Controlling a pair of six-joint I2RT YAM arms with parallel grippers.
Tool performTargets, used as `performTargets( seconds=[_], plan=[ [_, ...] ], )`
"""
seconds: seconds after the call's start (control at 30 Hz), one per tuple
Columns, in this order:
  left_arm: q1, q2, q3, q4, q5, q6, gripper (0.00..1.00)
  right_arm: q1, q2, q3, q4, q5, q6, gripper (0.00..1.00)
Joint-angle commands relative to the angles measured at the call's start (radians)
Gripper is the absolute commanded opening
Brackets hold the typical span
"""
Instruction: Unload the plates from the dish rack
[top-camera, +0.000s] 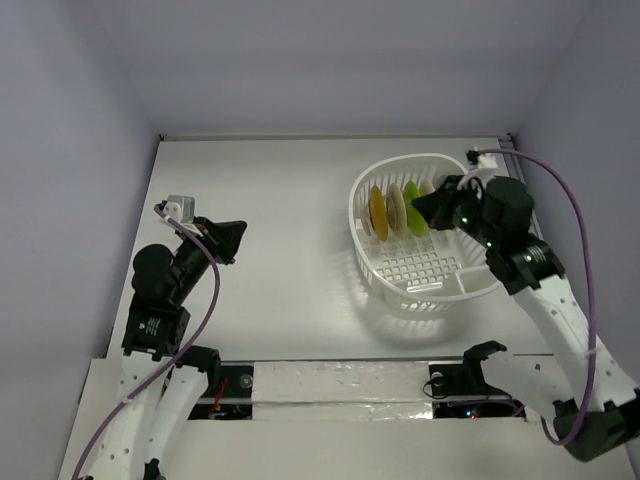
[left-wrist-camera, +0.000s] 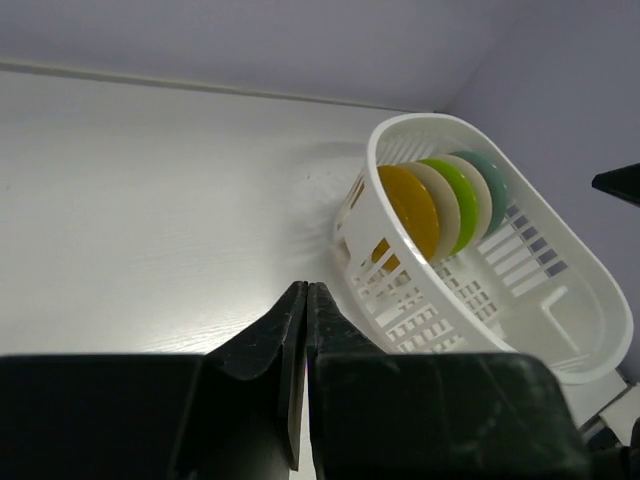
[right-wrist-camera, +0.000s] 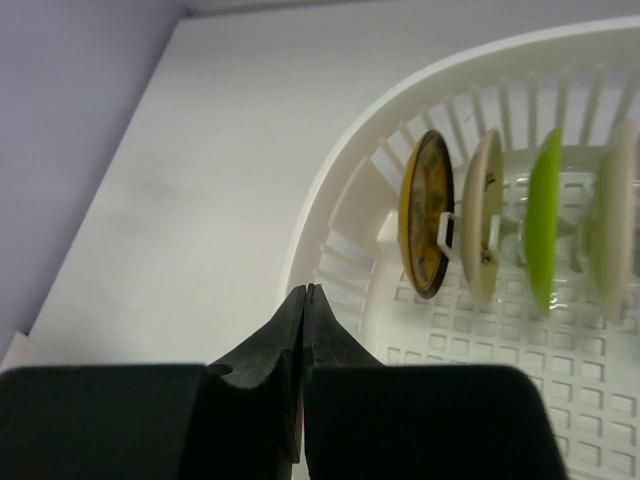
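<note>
Five small round coloured plates (left-wrist-camera: 445, 200), one seemingly teal, stand edgewise in the white slotted plastic basket (right-wrist-camera: 330, 190); left gripper (left-wrist-camera: 305, 300) and right gripper (right-wrist-camera: 308, 300) both pressed together, empty

Overhead, looking down on tabletop (top-camera: 280, 250); left wrist distant, right wrist close, all sharing the dish rack (top-camera: 420, 265).

The dish rack (top-camera: 372, 268) sits on the right half of the table (top-camera: 280, 200), with the plates (top-camera: 398, 208) standing on edge in a row across its far end, the right gripper (top-camera: 420, 207) just right of them, and the left gripper (top-camera: 234, 238) well apart over the table's left side.
</note>
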Motion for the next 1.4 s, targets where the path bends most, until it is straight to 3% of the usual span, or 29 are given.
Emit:
performTargets(
  seconds=[0.0, 0.17, 0.27, 0.3, 0.33, 0.4, 0.5, 0.9, 1.37],
  plan=[
    [-0.010, -0.016, -0.002, -0.053, -0.076, 0.021, 0.00, 0.114, 0.099, 0.072, 0.023, 0.178, -0.042, 0.00],
    [-0.019, -0.051, -0.017, -0.084, -0.156, 0.034, 0.00, 0.126, 0.221, 0.072, 0.053, 0.215, -0.050, 0.02],
    [-0.019, -0.050, -0.017, -0.078, -0.165, 0.035, 0.14, 0.126, 0.297, 0.095, 0.046, 0.224, -0.064, 0.22],
    [-0.019, -0.050, -0.020, -0.075, -0.156, 0.035, 0.25, 0.126, 0.314, 0.098, 0.053, 0.245, -0.067, 0.29],
    [-0.019, -0.048, -0.023, -0.073, -0.150, 0.037, 0.29, 0.126, 0.331, 0.105, 0.053, 0.252, -0.073, 0.37],
    [-0.019, -0.048, -0.028, -0.069, -0.140, 0.034, 0.38, 0.126, 0.389, 0.129, 0.058, 0.249, -0.079, 0.41],
    [-0.019, -0.056, -0.029, -0.070, -0.148, 0.033, 0.40, 0.126, 0.470, 0.160, 0.066, 0.229, -0.087, 0.43],
    [-0.019, -0.063, -0.033, -0.069, -0.146, 0.034, 0.41, 0.126, 0.670, 0.266, 0.073, 0.203, -0.102, 0.41],
    [-0.019, -0.070, -0.033, -0.066, -0.149, 0.032, 0.41, 0.126, 0.676, 0.237, 0.093, 0.204, -0.094, 0.12]
  ],
)
